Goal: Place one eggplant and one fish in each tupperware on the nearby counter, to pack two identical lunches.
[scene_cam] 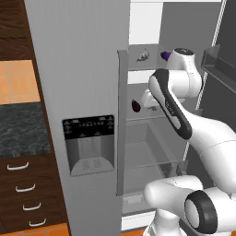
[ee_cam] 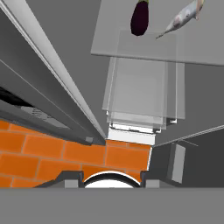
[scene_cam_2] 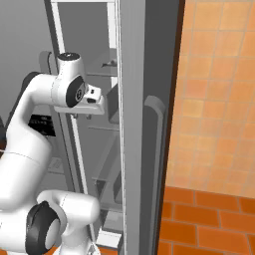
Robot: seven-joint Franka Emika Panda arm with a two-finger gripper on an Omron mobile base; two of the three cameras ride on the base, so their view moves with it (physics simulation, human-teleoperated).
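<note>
Eggplant (scene_cam: pixel 136 105) dark, on middle fridge shelf, fish (ee_cam: pixel 183 17) just beside it | second eggplant (scene_cam: pixel 164 55) and fish (scene_cam: pixel 143 56) on upper shelf | gripper (scene_cam: pixel 150 98) near dark eggplant, jaw width cannot tell, nothing visibly held | risk: nudging eggplant off shelf edge.

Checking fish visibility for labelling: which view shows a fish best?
The hand view: a fish lies unobstructed on a glass shelf beside an eggplant. The left base view shows a small grey fish on an upper shelf. The right base view's door hides the shelves.
</note>
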